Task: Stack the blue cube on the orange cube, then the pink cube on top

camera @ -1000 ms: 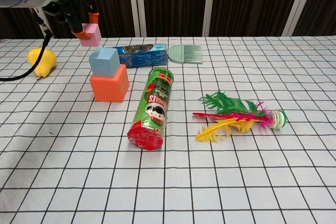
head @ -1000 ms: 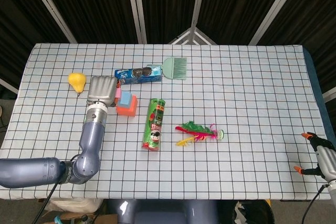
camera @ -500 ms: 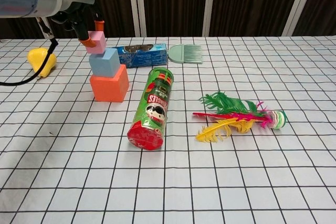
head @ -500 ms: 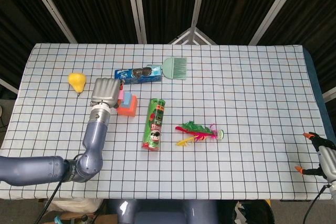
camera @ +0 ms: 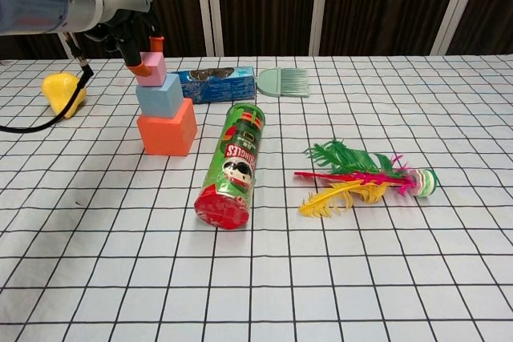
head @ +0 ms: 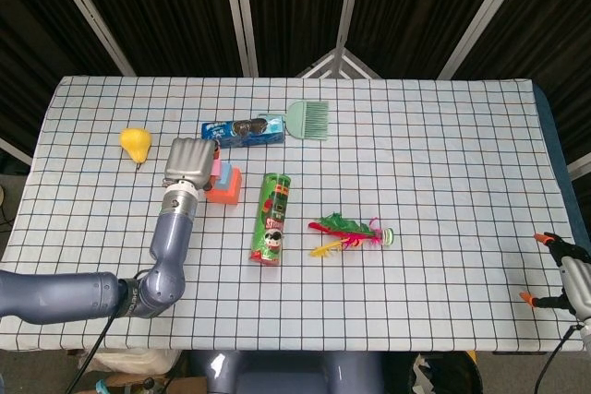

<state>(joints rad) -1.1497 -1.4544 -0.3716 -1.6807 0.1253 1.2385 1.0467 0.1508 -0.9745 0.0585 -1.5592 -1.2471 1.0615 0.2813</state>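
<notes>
The orange cube [camera: 167,132] stands on the table at the left, with the blue cube [camera: 159,95] on top of it. My left hand [camera: 132,31] pinches the small pink cube [camera: 152,69] from above and from the left. The cube's underside meets the top of the blue cube, towards its left side. In the head view my left hand [head: 189,162] is at the left of the stack, and parts of all three cubes show. My right hand [head: 565,272] hangs at the table's near right corner, its fingers apart and holding nothing.
A green crisp can [camera: 233,164] lies on its side just right of the stack. A feather shuttlecock [camera: 361,178] lies further right. Behind the stack are a blue biscuit packet [camera: 215,83] and a green brush [camera: 284,81]. A yellow pear [camera: 62,92] sits at the far left.
My left hand carried the pink cube to the right and down, from beside the stack onto the top of the blue cube. The right hand barely moved.
</notes>
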